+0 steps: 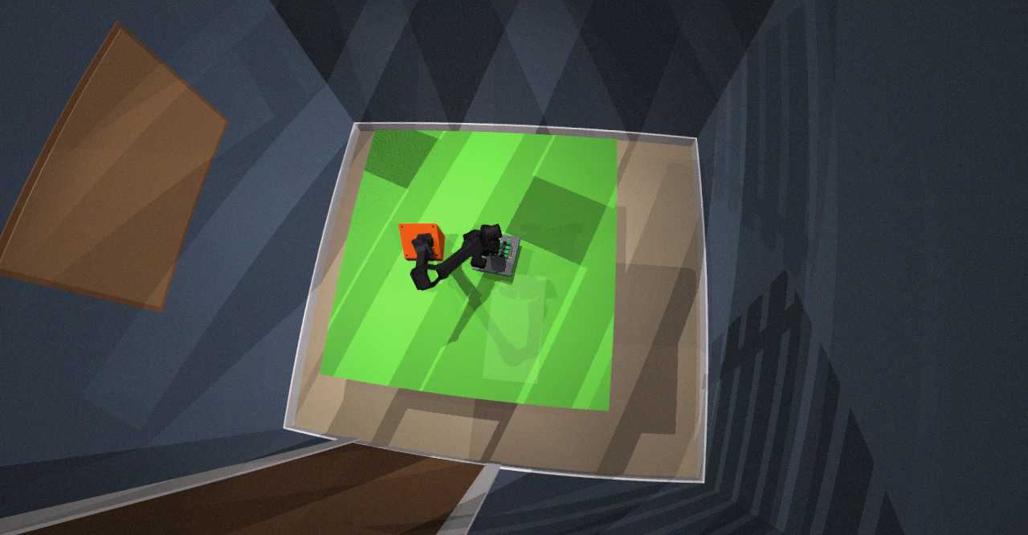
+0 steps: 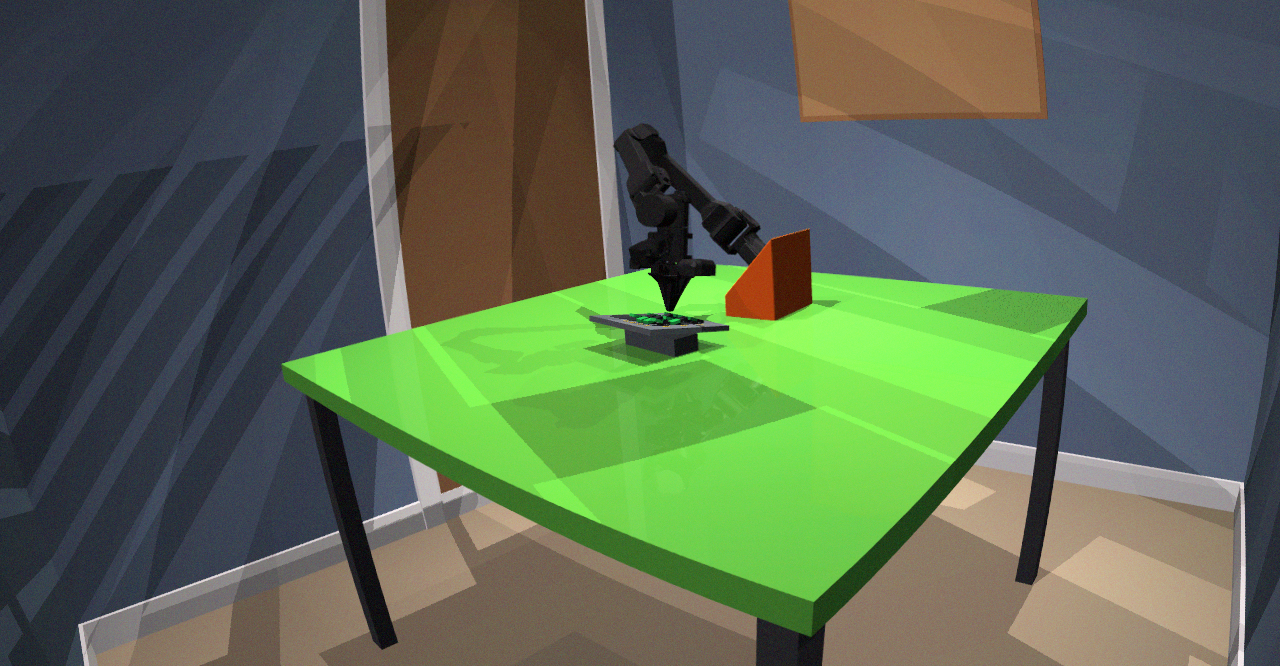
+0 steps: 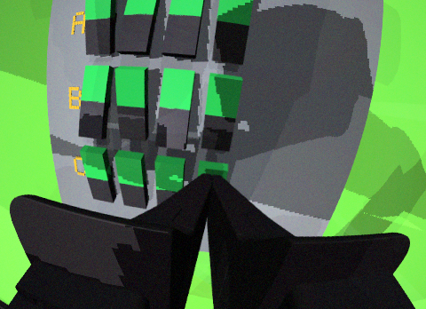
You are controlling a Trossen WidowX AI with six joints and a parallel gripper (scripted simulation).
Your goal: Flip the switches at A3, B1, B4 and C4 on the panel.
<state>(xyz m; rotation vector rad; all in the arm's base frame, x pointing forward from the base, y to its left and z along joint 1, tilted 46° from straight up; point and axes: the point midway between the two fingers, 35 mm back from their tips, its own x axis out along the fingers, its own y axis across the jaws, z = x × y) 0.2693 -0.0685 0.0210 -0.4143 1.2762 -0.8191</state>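
Closing on C4 [image 3: 212,169] with the tool [image 3: 209,197] shut tight and holding nothing, tip just over row C.

Your panel [image 3: 308,131] sits mid-table [image 2: 805,519] beside the orange base [image 2: 774,277]. Judging by tilt, A4 and B4 [image 3: 222,110] may be flipped, but you can't trust that; C4 hides behind the tool, and B1 [image 3: 95,102] is unclear.

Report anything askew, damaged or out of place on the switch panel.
Nothing stands out. The panel lies flat on its block on the green table, its twelve switches sit in even rows, and the shut gripper points at C4.
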